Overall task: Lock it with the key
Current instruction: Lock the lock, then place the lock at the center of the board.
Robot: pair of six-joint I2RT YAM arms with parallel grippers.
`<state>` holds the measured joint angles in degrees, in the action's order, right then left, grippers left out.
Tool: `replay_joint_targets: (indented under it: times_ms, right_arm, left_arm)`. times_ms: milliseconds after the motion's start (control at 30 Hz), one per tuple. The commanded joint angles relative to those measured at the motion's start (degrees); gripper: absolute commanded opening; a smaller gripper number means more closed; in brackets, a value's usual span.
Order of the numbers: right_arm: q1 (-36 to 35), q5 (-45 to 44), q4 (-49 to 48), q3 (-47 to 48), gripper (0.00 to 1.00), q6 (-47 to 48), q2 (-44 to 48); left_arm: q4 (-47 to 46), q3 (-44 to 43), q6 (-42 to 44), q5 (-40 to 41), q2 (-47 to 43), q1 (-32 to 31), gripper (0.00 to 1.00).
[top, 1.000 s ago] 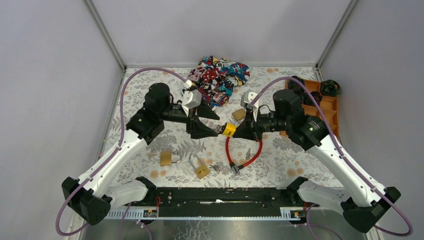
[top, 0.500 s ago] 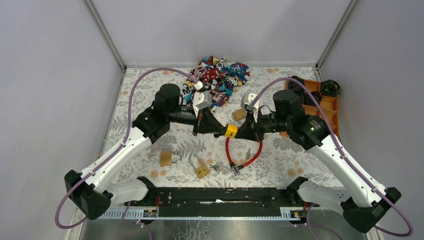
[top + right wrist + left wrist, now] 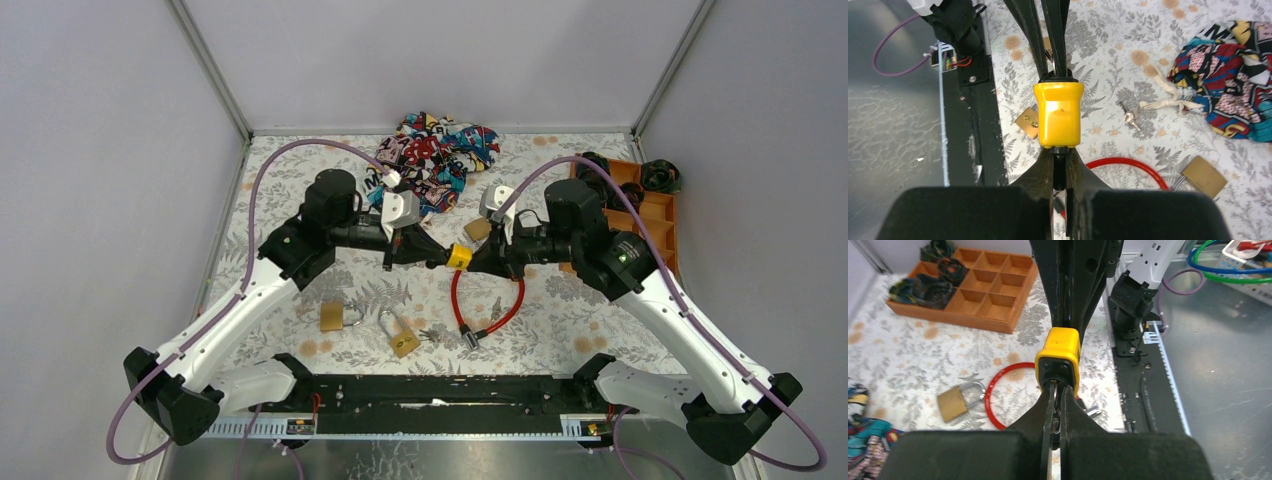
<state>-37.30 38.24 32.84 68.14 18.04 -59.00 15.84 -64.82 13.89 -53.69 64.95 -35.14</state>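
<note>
The yellow lock body [image 3: 459,257] hangs above the mat between both grippers, and a separate red cable [image 3: 500,312] lies on the table. My left gripper [image 3: 441,256] is shut on the key [image 3: 1054,401], whose metal head shows between the fingers at the lock's face [image 3: 1059,357]. From the opposite side my right gripper [image 3: 476,261] is shut on the lock's black neck [image 3: 1059,165], just behind the yellow body [image 3: 1058,115]. In the right wrist view the left fingers [image 3: 1048,35] meet the lock's far end.
Two brass padlocks [image 3: 333,316] [image 3: 403,340] lie near the front, with a third [image 3: 478,228] behind the grippers. A patterned cloth [image 3: 437,155] sits at the back. An orange compartment tray [image 3: 655,222] stands at the right. A loose key [image 3: 1129,118] lies on the mat.
My left gripper moved in to the yellow lock and closed from open onto the key. The right gripper kept its hold and barely moved.
</note>
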Motion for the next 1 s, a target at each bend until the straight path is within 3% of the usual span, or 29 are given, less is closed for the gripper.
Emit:
replay_joint_targets:
  times_ms: [0, 200, 267, 400, 533, 633, 733, 967]
  right_arm:
    - [0.3, -0.2, 1.0, 3.3, 0.0, -0.8, 3.5]
    - [0.2, -2.7, 1.1, 2.5, 0.0, 0.1, 3.5]
    - [0.3, -2.1, 0.4, 2.4, 0.0, -0.1, 3.1]
    - [0.3, -1.8, -2.3, 1.3, 0.0, -3.2, 1.1]
    - [0.3, -0.9, -13.3, -4.6, 0.0, -16.8, -3.5]
    - [-0.1, 0.6, -23.3, -10.0, 0.0, -29.7, -11.4]
    - [-2.3, 1.5, -30.2, -11.1, 0.0, -36.6, -20.0]
    - [-4.1, 2.2, -22.5, -6.4, 0.0, -40.2, -40.0]
  left_arm:
    - [8.8, 1.4, 11.6, 8.8, -1.8, 10.5, 0.0]
    - [14.6, -0.1, 10.8, -3.4, -4.3, 16.4, 0.0]
    - [15.0, 0.5, 9.1, -4.0, -5.2, 16.5, 0.0]
    - [12.0, 5.6, 3.4, 4.1, -5.4, 18.0, 0.0]
    - [3.8, 13.9, -15.1, 12.6, -3.4, 19.8, 0.0]
    - [-5.7, 22.1, -29.0, 22.3, -2.4, 20.6, 0.0]
    - [-12.6, 28.0, -40.2, 25.9, 1.1, 23.7, 0.0]
    - [-30.9, 40.7, -55.9, 31.7, 4.5, 25.3, 0.0]
